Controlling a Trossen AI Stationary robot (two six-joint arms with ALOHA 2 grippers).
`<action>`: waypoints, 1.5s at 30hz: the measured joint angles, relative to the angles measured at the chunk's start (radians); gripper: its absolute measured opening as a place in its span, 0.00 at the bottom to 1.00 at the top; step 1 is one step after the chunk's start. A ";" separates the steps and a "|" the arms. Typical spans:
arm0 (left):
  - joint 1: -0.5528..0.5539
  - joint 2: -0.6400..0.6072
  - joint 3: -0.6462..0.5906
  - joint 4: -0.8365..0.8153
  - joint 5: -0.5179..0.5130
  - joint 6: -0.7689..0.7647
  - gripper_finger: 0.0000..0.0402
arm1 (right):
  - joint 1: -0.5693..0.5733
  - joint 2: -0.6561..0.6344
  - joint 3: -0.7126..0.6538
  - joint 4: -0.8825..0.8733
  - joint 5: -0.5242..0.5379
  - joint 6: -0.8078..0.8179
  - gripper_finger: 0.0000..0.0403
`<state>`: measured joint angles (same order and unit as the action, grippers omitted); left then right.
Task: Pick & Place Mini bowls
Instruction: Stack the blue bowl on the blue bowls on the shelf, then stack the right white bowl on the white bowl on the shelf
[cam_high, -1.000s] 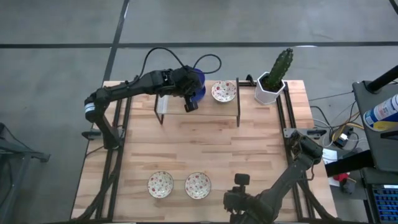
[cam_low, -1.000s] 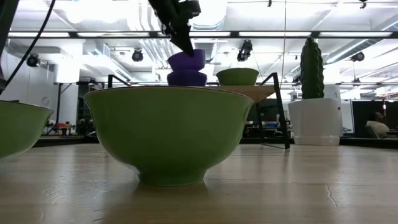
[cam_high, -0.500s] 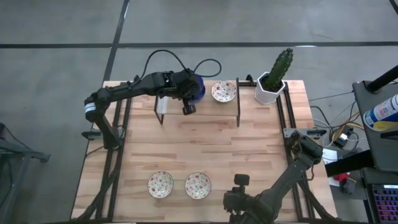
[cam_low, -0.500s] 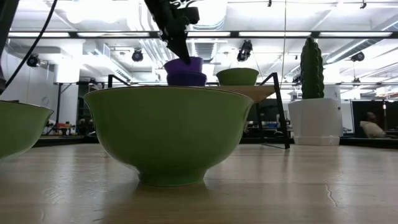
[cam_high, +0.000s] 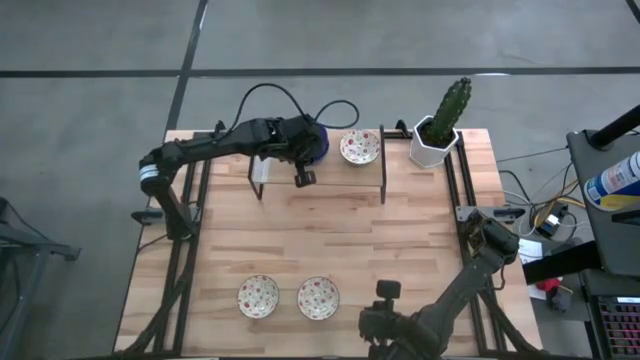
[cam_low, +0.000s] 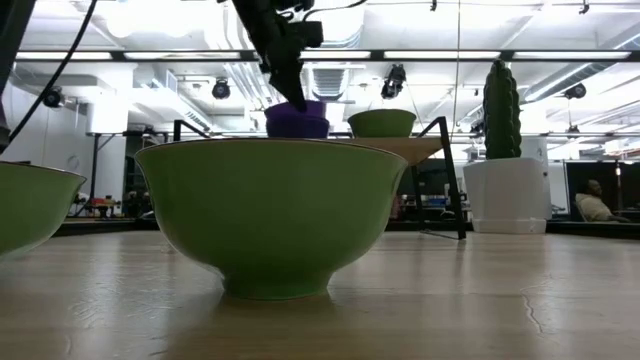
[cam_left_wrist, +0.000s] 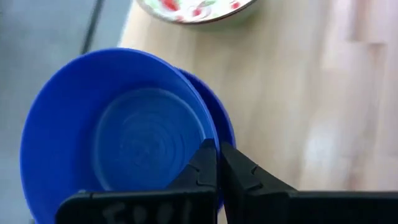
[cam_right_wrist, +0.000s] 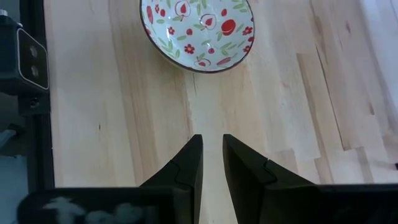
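My left gripper (cam_left_wrist: 217, 152) is over the raised wooden shelf (cam_high: 340, 178) at the table's far side, shut on a blue mini bowl (cam_left_wrist: 118, 137). That bowl sits nested in a second blue bowl (cam_left_wrist: 225, 124); in the low view the pair shows as one stack (cam_low: 297, 122). A floral bowl (cam_high: 360, 147) rests on its foot on the shelf beside them. Two more floral bowls (cam_high: 258, 296) (cam_high: 318, 297) stand on the table near its front edge. My right gripper (cam_right_wrist: 211, 155) waits open at the near edge, short of the right-hand floral bowl (cam_right_wrist: 198, 31). My left gripper pinches the upper blue bowl's rim (cam_left_wrist: 205, 127), one finger inside the bowl and one outside. The fingers (cam_low: 285, 70) come slanting down from above. The bowl sits mouth up, nested in the lower blue bowl on the shelf.
A white pot with a cactus (cam_high: 437, 135) stands at the far right, just past the shelf's right legs. In the low view the near bowl's green outside (cam_low: 270, 215) fills the foreground. Bare wood lies between the shelf and the near bowls.
My left gripper has gone down with the blue bowl. The bowl hung tilted above the lower blue bowl a second ago and has sunk into it, now sitting nearly level. The right arm has kept still.
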<state>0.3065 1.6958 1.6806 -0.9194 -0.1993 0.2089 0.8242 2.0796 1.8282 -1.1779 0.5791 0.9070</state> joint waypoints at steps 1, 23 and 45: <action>-0.002 0.004 0.000 0.000 -0.030 0.001 0.01 | 0.001 0.000 0.000 0.004 0.000 -0.001 0.15; -0.046 0.002 0.109 -0.095 -0.060 -0.082 0.13 | 0.003 0.000 -0.002 0.011 0.000 -0.023 0.15; -0.344 -0.104 -0.023 0.006 0.276 -0.182 0.13 | -0.067 0.000 -0.065 0.364 -0.016 -0.532 0.15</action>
<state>-0.0372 1.5921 1.6576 -0.9131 0.0772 0.0266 0.7570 2.0796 1.7634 -0.8135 0.5627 0.3750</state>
